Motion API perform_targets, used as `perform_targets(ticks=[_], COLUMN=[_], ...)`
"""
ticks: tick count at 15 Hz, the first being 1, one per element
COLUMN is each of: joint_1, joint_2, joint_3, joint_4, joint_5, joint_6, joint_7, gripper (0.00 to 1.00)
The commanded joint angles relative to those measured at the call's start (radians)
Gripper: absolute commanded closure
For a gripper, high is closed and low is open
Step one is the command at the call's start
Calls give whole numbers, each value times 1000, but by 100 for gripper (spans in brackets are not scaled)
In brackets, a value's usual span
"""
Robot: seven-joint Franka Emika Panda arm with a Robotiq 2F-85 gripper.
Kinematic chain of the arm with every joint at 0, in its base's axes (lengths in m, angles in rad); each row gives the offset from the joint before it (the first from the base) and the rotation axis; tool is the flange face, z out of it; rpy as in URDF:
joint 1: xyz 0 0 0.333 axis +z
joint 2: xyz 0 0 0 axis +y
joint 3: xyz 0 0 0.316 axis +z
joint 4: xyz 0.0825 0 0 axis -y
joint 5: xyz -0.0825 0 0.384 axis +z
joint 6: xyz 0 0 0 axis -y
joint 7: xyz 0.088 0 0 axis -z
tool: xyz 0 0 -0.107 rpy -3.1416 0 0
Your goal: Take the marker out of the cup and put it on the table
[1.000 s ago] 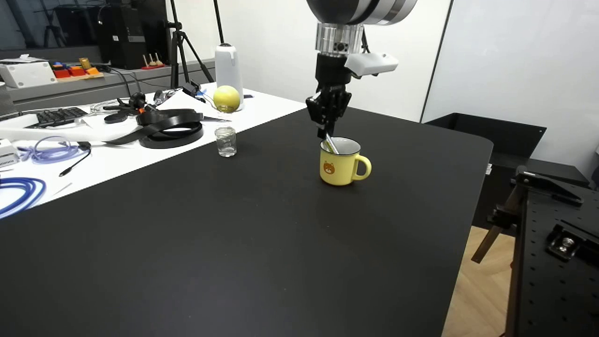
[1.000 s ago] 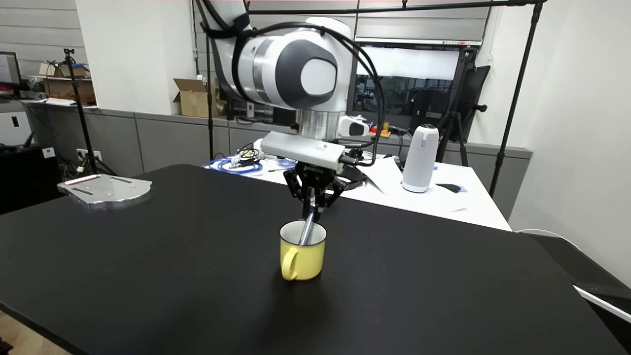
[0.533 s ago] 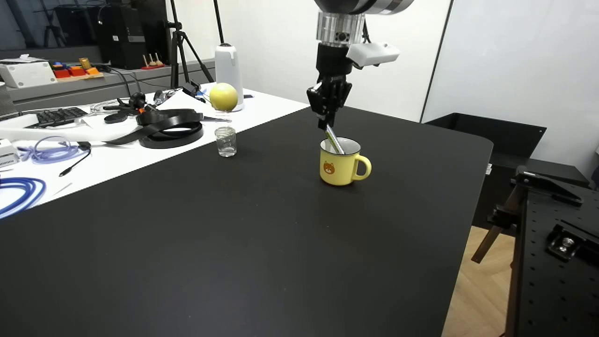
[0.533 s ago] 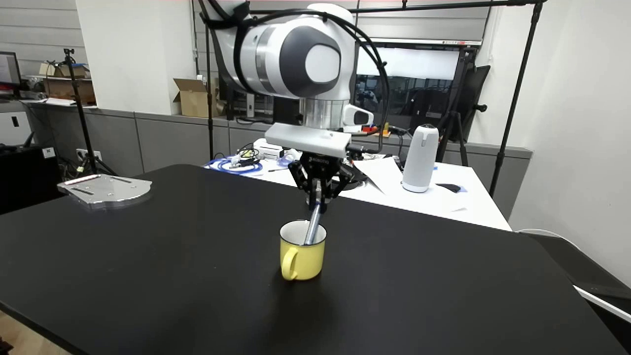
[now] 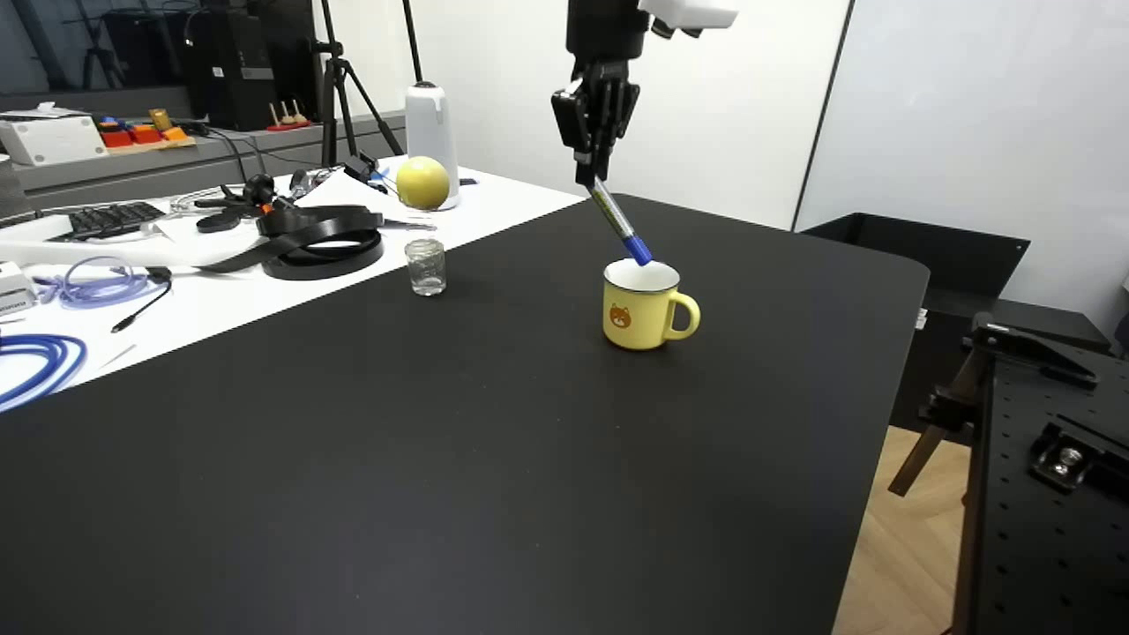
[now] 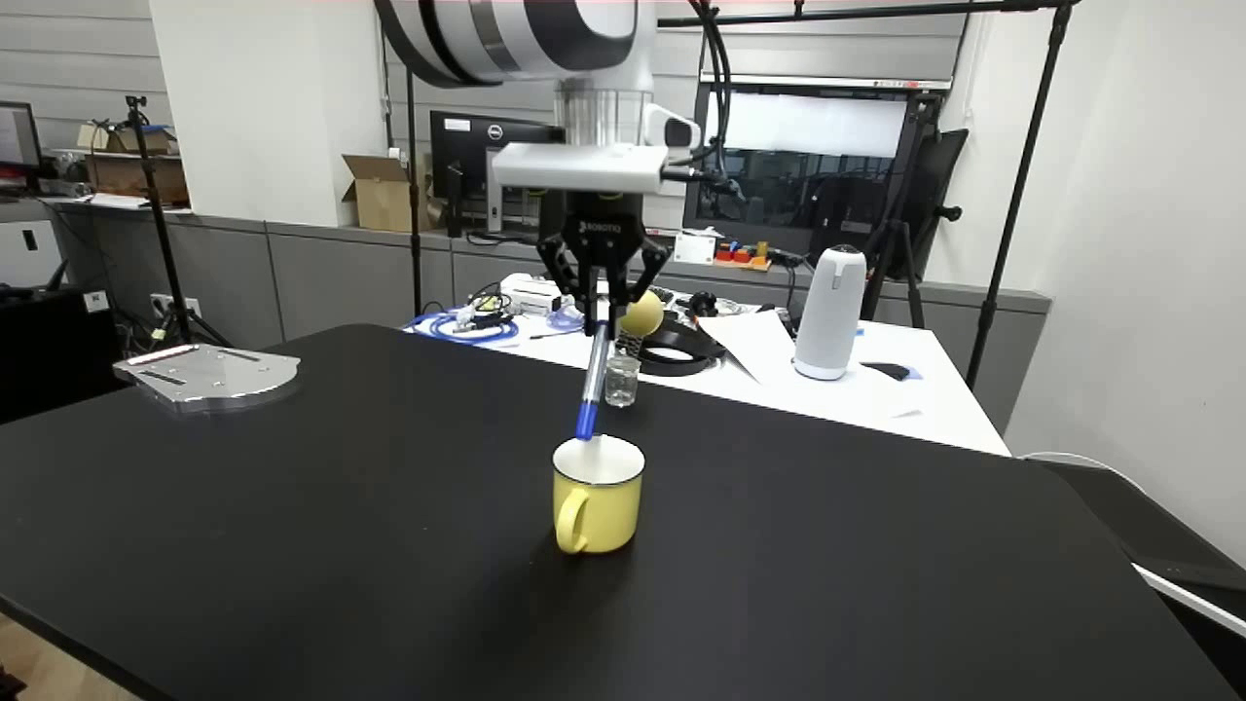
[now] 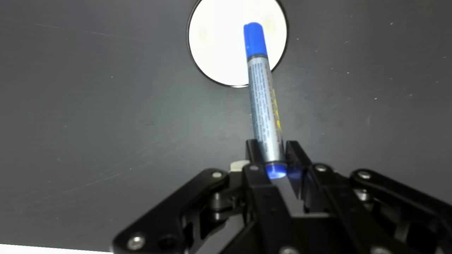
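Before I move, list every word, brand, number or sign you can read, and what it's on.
"ROBOTIQ": on the end effector, in an exterior view.
"DELL": on the monitor, in an exterior view.
Too small or blurred to read: print on the marker, a white label, the keyboard keys, other small marks.

Clear glass (image 5: 426,268), yellow ball (image 5: 422,183), black coil (image 5: 310,238) (seemingly strap).

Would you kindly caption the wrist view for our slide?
Gripper holding a marker, its blue cap over the white-lined mug.
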State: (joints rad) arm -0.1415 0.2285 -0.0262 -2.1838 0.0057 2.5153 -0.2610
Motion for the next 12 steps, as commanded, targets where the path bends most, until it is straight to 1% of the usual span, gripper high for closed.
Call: perform_targets(ticks=[1, 3, 8, 10, 12], joint_1=[17, 24, 23, 21, 18], joint_2=[-29, -15, 102, 155, 207], joint_3=[28, 39, 55, 56, 55], joint_4=[40, 67, 154, 188, 222], joint_5=[59, 97, 167, 168, 160], joint_6=[-129, -176, -265, -277, -265], joint_7=[-50, -80, -136, -139, -130], gripper=[94, 94, 94, 94, 94])
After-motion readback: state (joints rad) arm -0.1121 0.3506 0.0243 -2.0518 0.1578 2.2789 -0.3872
